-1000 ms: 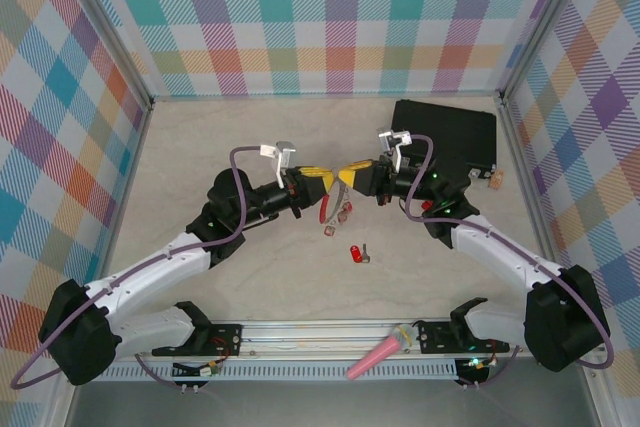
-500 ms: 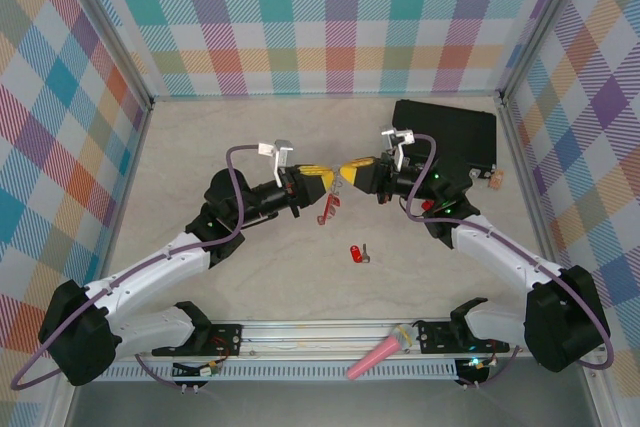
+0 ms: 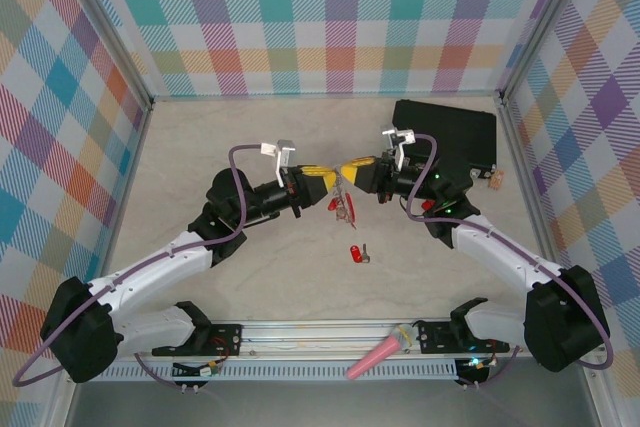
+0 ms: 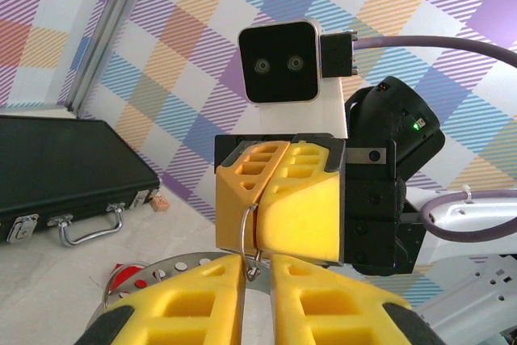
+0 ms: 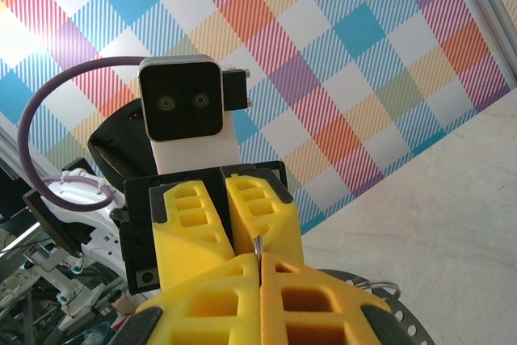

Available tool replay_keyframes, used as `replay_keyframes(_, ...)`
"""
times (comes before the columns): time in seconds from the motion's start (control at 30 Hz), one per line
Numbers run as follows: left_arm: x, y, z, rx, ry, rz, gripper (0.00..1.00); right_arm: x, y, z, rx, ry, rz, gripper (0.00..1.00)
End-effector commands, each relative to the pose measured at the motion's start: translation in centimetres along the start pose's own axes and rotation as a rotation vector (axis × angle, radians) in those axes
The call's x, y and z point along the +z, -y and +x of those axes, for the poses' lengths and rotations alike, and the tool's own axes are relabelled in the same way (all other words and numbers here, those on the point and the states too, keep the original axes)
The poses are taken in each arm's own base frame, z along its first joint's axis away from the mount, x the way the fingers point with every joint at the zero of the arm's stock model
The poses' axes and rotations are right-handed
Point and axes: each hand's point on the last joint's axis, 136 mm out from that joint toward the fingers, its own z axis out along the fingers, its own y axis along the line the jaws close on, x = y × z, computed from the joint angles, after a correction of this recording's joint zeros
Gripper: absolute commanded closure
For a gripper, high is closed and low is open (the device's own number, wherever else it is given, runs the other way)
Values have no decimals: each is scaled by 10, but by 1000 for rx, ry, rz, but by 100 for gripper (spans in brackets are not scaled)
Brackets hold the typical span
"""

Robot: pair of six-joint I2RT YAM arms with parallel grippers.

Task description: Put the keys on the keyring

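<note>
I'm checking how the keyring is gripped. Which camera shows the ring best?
Left wrist view: the keyring shows as a thin silver loop spanning both pairs of yellow jaws. The right wrist view shows a short sliver at the jaws' seam; the top view, a tiny glint.

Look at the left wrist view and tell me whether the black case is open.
No, the black case lies shut, its lid down flat on the base with no gap along the front edge.
</note>
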Motion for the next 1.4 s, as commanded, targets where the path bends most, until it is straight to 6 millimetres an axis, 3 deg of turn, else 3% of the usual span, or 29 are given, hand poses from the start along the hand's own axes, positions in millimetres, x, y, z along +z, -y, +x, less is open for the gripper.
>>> replay_keyframes(0.0, 3, 22, -15, 41, 34, 84, 84, 2, -8, 12, -5, -44, -53, 100)
replay_keyframes(0.33, 3, 25, -17, 38, 41, 101, 87, 3, -4, 15, 10, -50, -48, 100)
replay_keyframes(0.43, 3, 25, -16, 38, 39, 99, 80, 3, -4, 15, 3, -46, -44, 100)
replay_keyframes(0.47, 2, 24, -15, 37, 38, 93, 70, 2, -5, 14, 0, -45, -49, 100)
replay_keyframes(0.5, 2, 22, -16, 36, 41, 83, 67, 2, -6, 14, -1, -44, -51, 100)
replay_keyframes(0.83, -1, 6, -17, 33, 56, -11, 63, 1, -11, 12, -16, -38, -61, 100)
replay_keyframes(1.37, -6, -1, -21, 38, 76, -66, 60, -1, -11, 11, -27, -24, -44, 100)
